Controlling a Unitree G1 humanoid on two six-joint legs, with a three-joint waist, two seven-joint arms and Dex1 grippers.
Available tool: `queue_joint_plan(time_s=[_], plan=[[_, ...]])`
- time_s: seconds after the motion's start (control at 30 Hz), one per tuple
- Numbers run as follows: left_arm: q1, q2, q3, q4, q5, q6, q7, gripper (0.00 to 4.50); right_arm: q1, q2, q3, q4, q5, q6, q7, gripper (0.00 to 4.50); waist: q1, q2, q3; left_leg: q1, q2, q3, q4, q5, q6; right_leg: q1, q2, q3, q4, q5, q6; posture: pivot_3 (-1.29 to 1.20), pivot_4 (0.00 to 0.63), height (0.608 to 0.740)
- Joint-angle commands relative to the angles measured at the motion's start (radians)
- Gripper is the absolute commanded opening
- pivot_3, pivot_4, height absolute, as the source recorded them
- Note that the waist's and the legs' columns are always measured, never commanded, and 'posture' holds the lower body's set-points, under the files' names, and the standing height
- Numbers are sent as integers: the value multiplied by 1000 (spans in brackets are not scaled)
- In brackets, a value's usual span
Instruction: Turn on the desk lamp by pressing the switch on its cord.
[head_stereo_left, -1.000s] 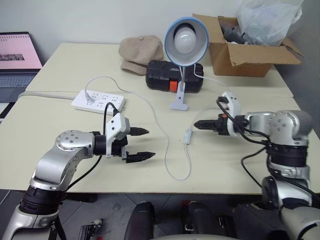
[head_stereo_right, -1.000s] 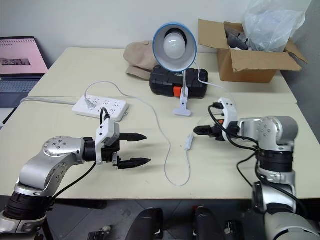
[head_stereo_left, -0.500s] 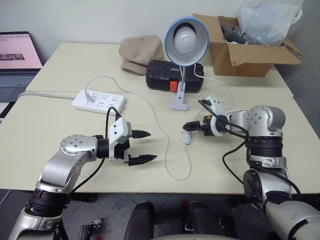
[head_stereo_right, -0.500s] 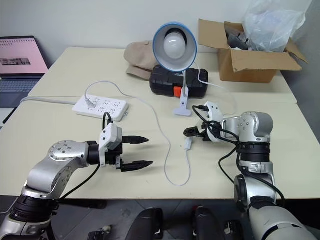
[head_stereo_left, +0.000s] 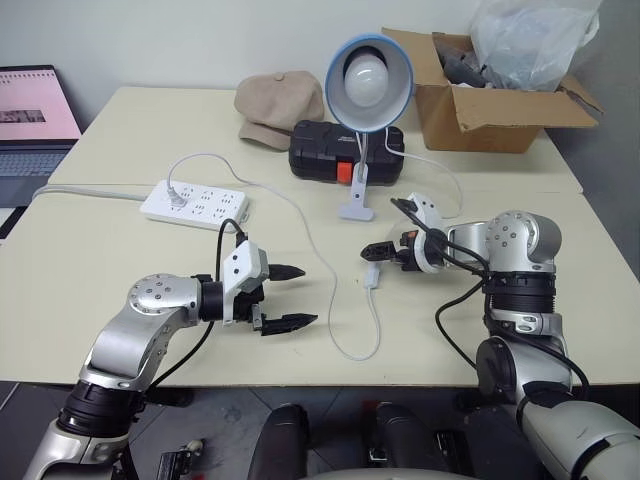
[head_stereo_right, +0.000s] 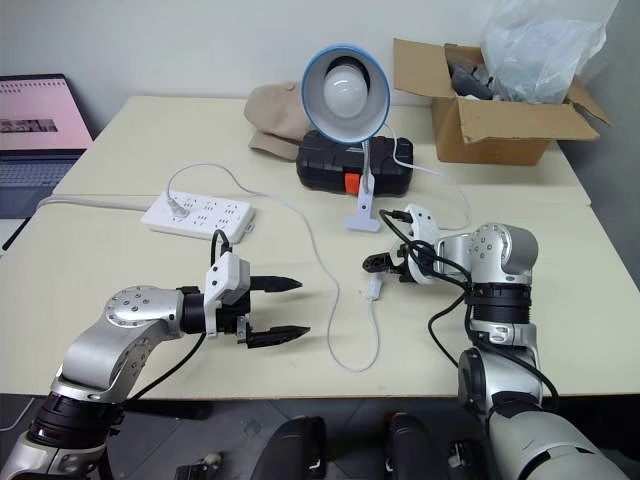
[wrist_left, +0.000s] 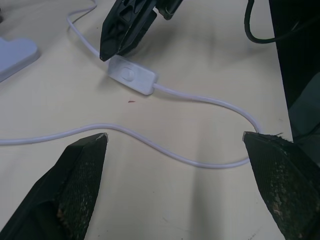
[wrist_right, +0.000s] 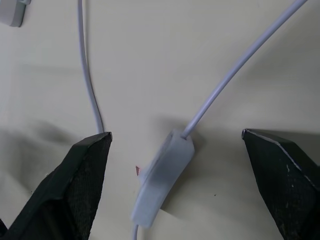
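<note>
Right end effector (head_stereo_left: 371, 251) over switch (head_stereo_left: 373, 276)

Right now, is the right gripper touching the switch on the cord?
No. In the left wrist view the right gripper seems to have its tips right at the end of the switch, with no clear gap or contact. The right wrist view shows its fingers either side, apart.

Room lighting was bright, even, diffuse. Soft short shadows lay under desk lamp (head_stereo_left: 366, 95) clamp and beside switch (wrist_right: 162, 177). Lamp bulb was unlit, no glare. Head views were sharp. In right wrist view switch was slightly soft, near fingertips (wrist_right: 85, 180) dark, grainy.
</note>
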Motion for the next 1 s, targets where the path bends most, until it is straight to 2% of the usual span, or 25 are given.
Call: queue_joint_plan(time_s=[0.03,0.17,0.27,0.3,0.37,0.43,0.73,1.0], plan=[[0,-1,8,-11,-1,-18,1,4500,-14,17,-8,-13,32,8,-14,3336,0,0,0,0,0,0,0,0,0,0,0,0,0,0,0,0,150,740],[-2,-2,8,-10,-1,-17,2,4500,-15,22,-8,-14,41,8,-29,2072,0,0,0,-1,0,0,0,0,0,0,0,0,0,0,0,0,150,740],[-3,-2,9,-10,-1,-15,3,4500,-17,26,-14,-11,45,8,-38,1319,0,0,0,-1,0,0,0,0,0,-1,0,0,-1,0,0,0,150,740],[-5,-2,9,-8,-1,-14,3,4500,-20,27,-16,-7,42,8,-39,1221,0,0,0,-1,0,0,0,0,0,-1,0,0,-1,0,0,0,150,740],[-11,-2,9,-3,-1,-15,2,4500,-23,27,-20,-3,37,8,-41,640,0,0,0,-1,0,0,0,0,0,-1,0,0,-1,0,0,0,150,740],[-18,-1,10,1,-1,-13,1,4500,-25,29,-31,0,38,8,-45,331,0,0,0,-1,0,0,0,0,0,-1,0,0,-1,0,0,0,150,740],[-98,-27,37,31,-47,50,29,4500,-35,55,-117,-34,55,8,-38,321,1,0,0,-2,0,-1,0,0,0,-1,0,-1,-1,0,0,0,150,740],[-274,-123,75,105,-219,282,72,4500,-46,37,-214,-142,143,-51,78,314,0,0,0,-3,0,-1,0,0,0,-2,0,-1,-1,0,0,0,150,740]])
